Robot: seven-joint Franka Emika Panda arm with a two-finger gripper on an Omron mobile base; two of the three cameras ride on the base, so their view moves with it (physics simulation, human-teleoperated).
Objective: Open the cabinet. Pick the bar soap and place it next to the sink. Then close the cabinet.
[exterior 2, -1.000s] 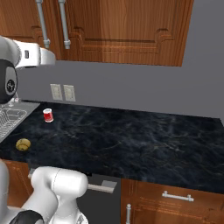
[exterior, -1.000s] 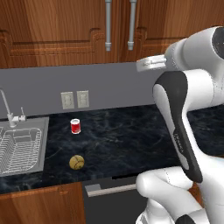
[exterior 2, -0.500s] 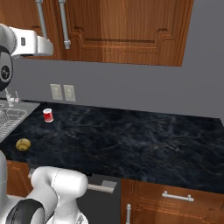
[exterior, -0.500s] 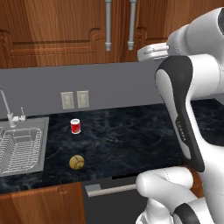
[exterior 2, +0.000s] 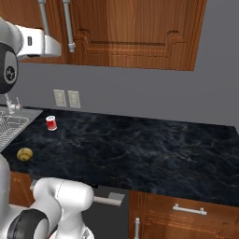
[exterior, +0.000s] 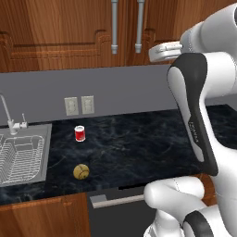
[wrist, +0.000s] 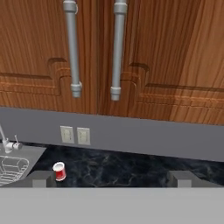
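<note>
- At the left, the sink (exterior: 23,155) had no soap beside it; only a red can (exterior: 80,133) and a yellow-brown ball (exterior: 81,171) lay on the counter (exterior: 139,143).
- In the middle, the cabinet (wrist: 166,57) was closed, so we judged that every step was left; the bar soap was presumably inside.
- At the right, we held the arm raised toward the handles (wrist: 116,52), the gripper (wrist: 111,178) fully open and empty.
</note>
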